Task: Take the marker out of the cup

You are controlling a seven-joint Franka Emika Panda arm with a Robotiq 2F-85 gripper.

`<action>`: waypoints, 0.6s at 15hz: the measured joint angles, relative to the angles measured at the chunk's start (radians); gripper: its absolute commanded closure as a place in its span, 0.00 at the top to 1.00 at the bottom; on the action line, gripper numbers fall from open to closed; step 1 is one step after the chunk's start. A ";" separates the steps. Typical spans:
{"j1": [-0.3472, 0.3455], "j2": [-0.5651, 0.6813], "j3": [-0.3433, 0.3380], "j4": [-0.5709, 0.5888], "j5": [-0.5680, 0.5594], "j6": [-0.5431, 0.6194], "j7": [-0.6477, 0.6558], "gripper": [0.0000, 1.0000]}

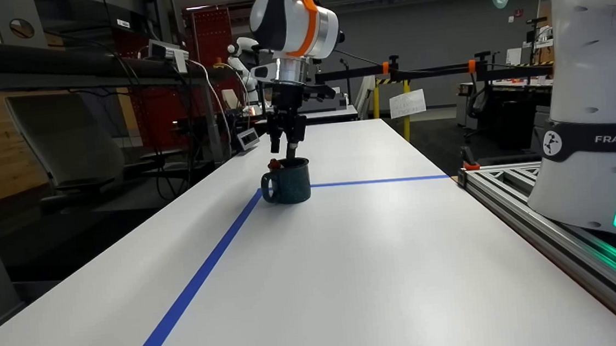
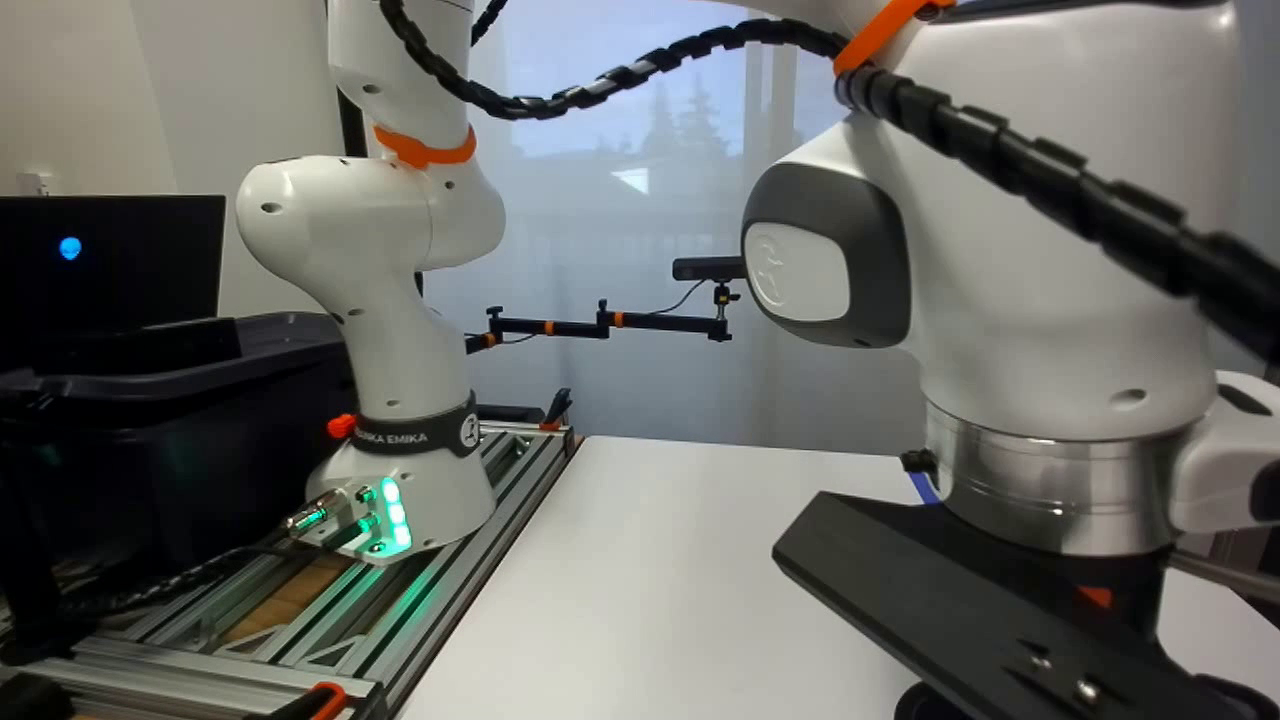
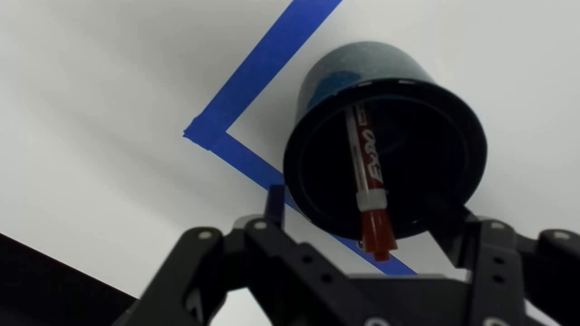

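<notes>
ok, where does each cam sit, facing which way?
Exterior view: above the table, looking along it at the cup; arm, claw, base show.
Exterior view: close to the wrist, looking roughly the opposite way, toward a window; arm, base show.
Wrist view: above the cup, facing down at the marker; claw along the bottom.
Shared by both exterior views: arm, base, table.

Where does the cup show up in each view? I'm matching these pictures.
In an exterior view: the cup is near the middle, just right of the bend in the blue tape.
In an exterior view: I can't make it out; a black plate fills much of the lower right.
In the wrist view: cup right of centre, mostly upper half, mouth toward the camera.
Shared landmark: the blue tape, in all three.
</notes>
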 measured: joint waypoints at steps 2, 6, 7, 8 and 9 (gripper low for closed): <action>-0.006 0.006 0.015 0.006 0.000 0.000 0.000 0.35; -0.018 0.015 0.030 0.012 -0.002 0.000 0.001 0.23; -0.020 0.018 0.032 0.013 -0.002 0.000 0.001 0.23; -0.023 0.022 0.034 0.014 -0.002 0.000 0.001 0.27; -0.025 0.025 0.035 0.015 -0.004 0.000 0.001 0.28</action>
